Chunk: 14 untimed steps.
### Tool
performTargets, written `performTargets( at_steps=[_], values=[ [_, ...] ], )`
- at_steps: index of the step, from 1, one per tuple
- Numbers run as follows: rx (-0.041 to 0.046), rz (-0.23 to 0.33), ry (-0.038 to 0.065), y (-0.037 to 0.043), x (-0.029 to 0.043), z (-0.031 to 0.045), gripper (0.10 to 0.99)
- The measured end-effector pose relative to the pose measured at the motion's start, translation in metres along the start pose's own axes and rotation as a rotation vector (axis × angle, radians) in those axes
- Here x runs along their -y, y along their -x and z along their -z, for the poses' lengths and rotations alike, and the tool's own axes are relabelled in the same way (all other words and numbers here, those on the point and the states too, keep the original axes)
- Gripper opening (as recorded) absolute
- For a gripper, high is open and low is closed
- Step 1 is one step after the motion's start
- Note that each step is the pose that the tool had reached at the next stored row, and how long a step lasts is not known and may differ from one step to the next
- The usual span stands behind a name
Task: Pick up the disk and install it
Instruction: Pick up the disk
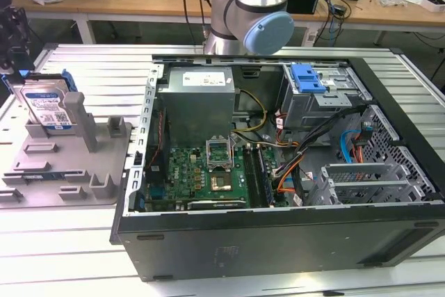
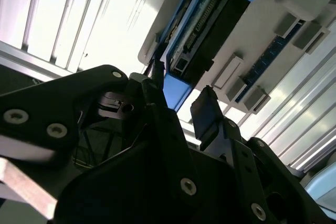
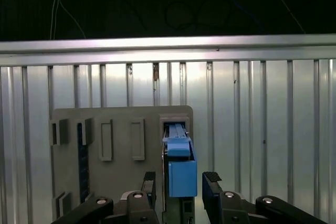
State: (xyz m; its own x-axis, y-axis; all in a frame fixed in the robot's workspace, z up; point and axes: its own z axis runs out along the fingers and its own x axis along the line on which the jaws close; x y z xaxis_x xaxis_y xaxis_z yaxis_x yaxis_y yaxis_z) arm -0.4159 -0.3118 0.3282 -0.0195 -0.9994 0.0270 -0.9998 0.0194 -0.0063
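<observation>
A: Where's the disk?
B: The disk (image 1: 47,108) stands on edge in a slot of the grey holder plate (image 1: 76,165), at the exterior view's left. It's outside the PC case (image 1: 278,241). Label side faces the camera, with the blue carrier bracket around it.
A: Gripper?
B: The gripper (image 3: 181,181) is right at the disk's upper end. In both wrist views the fingers (image 3: 211,183) straddle the blue carrier end, one on each side.
A: Clamped?
B: No. The fingers are spread and released. The first wrist view shows a gap between each finger and the blue plastic. Nothing is grasped.
A: Any contact?
B: None visible on the disk. One finger sits close to the slot's grey wall; can't tell if it touches.
A: Case state?
B: It lies on its side on the ribbed metal bench (image 1: 69,255), with the side panel off and the interior open upward. The grey power supply (image 1: 198,102) is at the far side and the green motherboard (image 1: 201,172) is nearer the camera. The drive cage (image 1: 313,106) is toward the exterior view's right, with a blue latch piece (image 1: 308,78) on top. Orange and blue cables (image 1: 292,172) run beside the board.
A: Holder versus case?
B: The holder plate lies on the bench just beside the case wall. Can't tell if they touch. The arm's shoulder joint (image 1: 250,12) is behind the case.
</observation>
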Motion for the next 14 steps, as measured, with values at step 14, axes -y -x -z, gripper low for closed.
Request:
performTargets(
  at_steps=[14],
  values=[
    [-0.0001,0.0,0.0,0.0001,-0.0035,-0.0068,0.482]
  ],
)
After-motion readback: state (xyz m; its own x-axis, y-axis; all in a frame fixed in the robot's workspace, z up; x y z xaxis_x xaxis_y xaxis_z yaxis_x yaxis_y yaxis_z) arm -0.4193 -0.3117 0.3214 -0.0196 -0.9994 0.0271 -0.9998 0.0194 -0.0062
